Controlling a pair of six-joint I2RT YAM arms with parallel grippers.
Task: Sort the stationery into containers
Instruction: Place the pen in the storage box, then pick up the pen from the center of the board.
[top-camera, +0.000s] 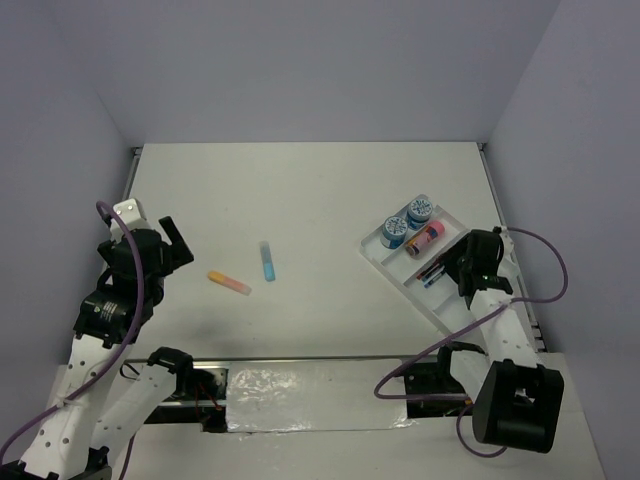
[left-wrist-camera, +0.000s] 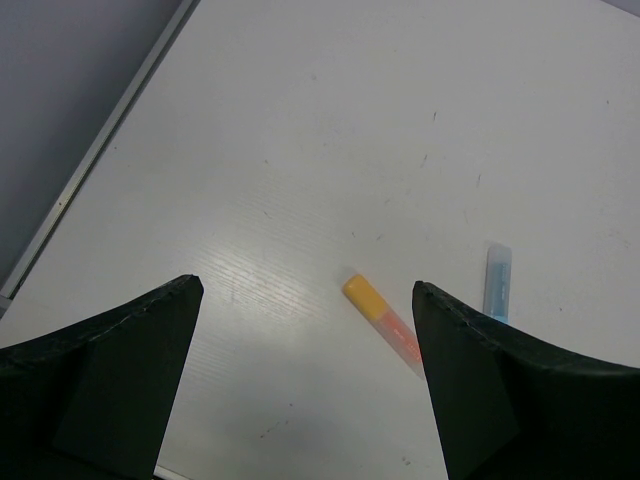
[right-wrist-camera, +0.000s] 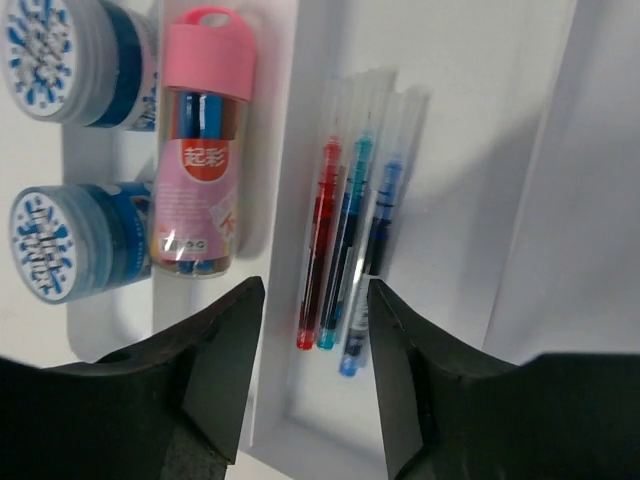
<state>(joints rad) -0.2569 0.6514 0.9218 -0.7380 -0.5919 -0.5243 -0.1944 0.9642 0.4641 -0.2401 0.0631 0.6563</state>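
We find the tubs (top-camera: 394, 231), bottle of coloured pencils and pens (top-camera: 433, 272) in the tray (top-camera: 440, 298) by the desk's right edge. The yellow-orange stick (top-camera: 229, 282) and light-blue stick (top-camera: 267, 261) are left, nearer the left edge. The left end effector (left-wrist-camera: 305, 285) and right end effector (right-wrist-camera: 310, 290) are released, empty.

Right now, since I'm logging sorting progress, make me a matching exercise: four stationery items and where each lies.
1 yellow-orange stubby stick
2 pink-capped bottle of coloured pencils
3 thin red pen
4 round blue-white patterned tub

A in the white plastic tray, against a teal pen
B on the table, outside the tray
C in the tray, beside its twin
D in the tray, between tubs and pens

Pairs: 1-B, 2-D, 3-A, 4-C
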